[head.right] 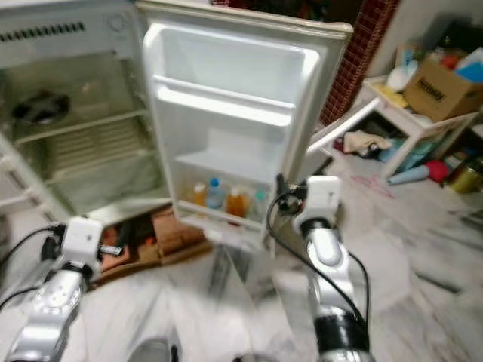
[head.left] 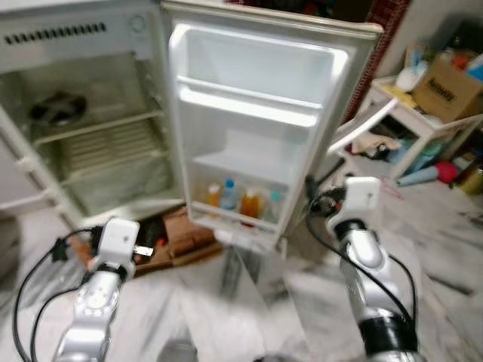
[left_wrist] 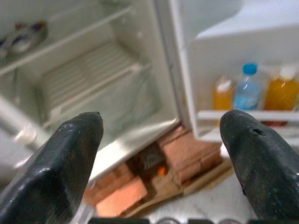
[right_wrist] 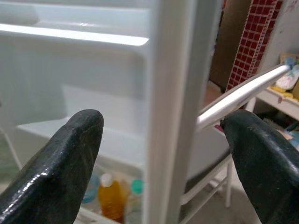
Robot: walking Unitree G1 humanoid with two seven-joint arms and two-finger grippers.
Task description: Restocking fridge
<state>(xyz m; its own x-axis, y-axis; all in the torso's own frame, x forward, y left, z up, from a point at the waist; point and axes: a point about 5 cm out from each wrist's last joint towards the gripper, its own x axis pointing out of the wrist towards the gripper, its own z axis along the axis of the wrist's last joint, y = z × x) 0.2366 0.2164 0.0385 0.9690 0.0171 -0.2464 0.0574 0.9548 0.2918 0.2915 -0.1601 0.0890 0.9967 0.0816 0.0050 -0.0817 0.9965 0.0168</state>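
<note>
Four bottles: lowest shelf of the open fridge door.
Left gripper: fingers spread, empty, near the fridge bottom.
Right gripper: fingers apart, straddling the door's edge.

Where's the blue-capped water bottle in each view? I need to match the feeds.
Left eye: water bottle, bottom door shelf, second from left.
Right eye: same shelf.
Left wrist: between two orange bottles.
Right wrist: hidden behind the left finger.
Shared landmark: orange bottle beside it.
</note>
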